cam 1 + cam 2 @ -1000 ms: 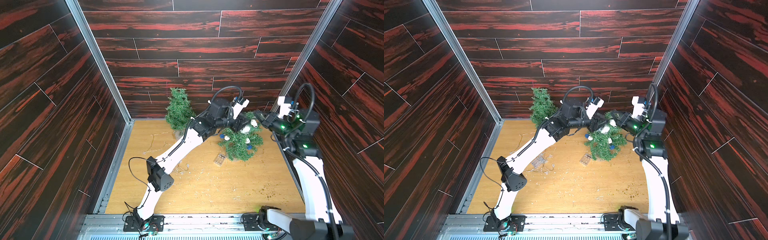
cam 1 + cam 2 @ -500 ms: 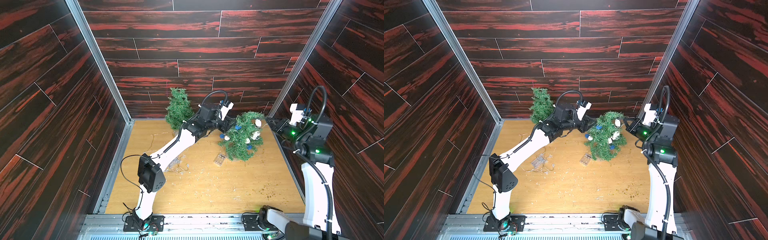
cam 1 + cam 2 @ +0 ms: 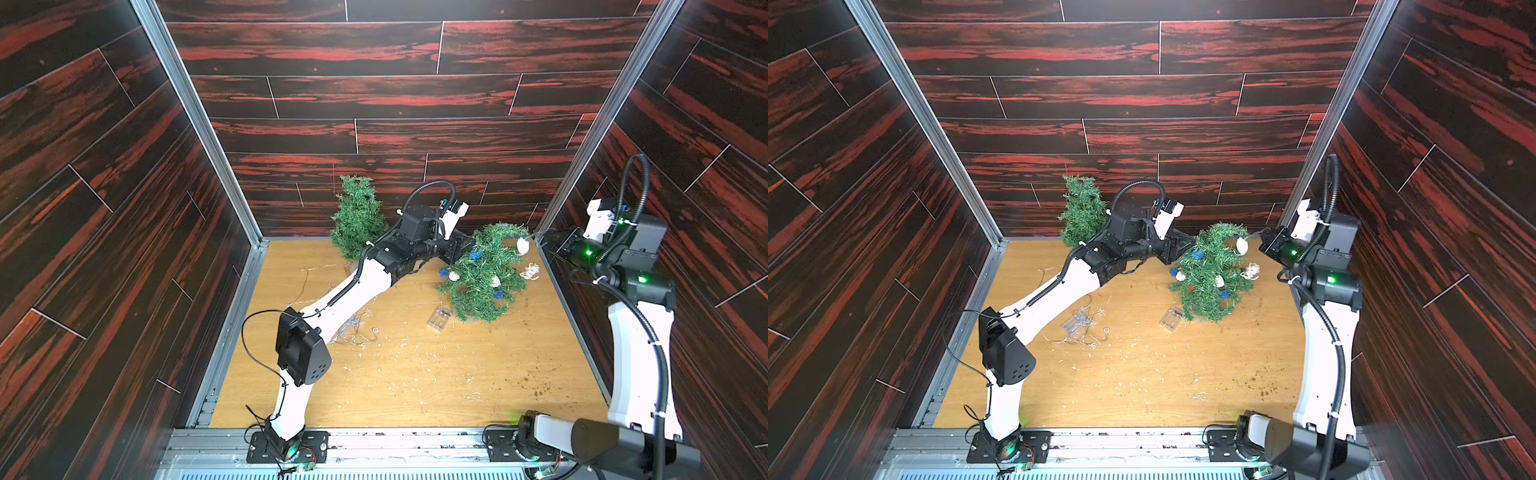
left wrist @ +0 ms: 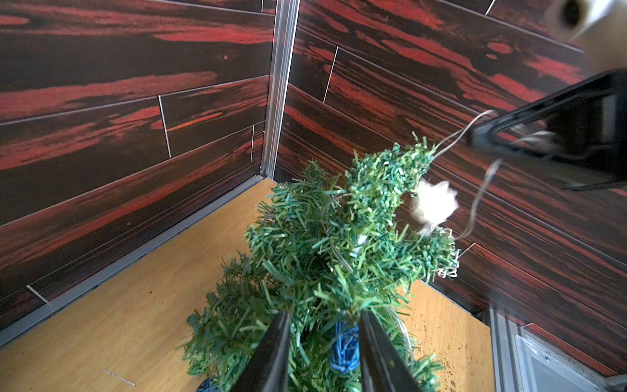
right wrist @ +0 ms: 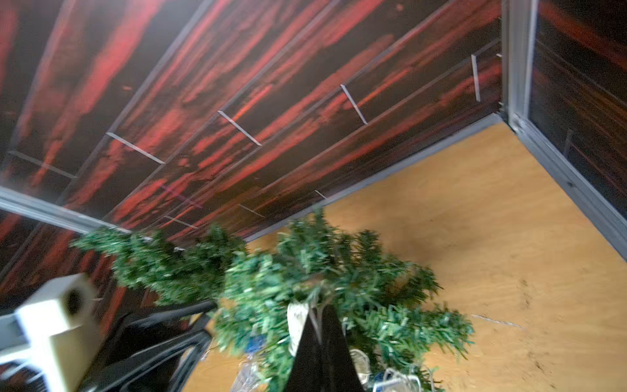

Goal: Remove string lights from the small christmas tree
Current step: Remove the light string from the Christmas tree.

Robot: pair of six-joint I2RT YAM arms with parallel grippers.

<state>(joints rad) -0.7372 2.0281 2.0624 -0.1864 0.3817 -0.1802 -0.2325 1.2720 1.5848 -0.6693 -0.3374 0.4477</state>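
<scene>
While a heaped silvery wire strand (image 3: pixel 1084 328) lies on the wooden table (image 3: pixel 415 395), the left gripper (image 3: pixel 467 249), reaching out low, is clamped on the small green artificial tree (image 3: pixel 482 274). The tree tilts, its tip toward the back right corner. The right gripper (image 3: pixel 540 237), elbow raised, is pinched on the tree's blue-and-white-ball wire strand (image 4: pixel 434 203) at the tip.

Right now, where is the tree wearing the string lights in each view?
Both top views: decorated tree tilted, right of centre, near the back wall.
Left wrist: held in the left gripper, stretching away from it.
Right wrist: blurred, beyond the right gripper.
Landmark: right gripper pinching the light wire at the treetop.
</scene>
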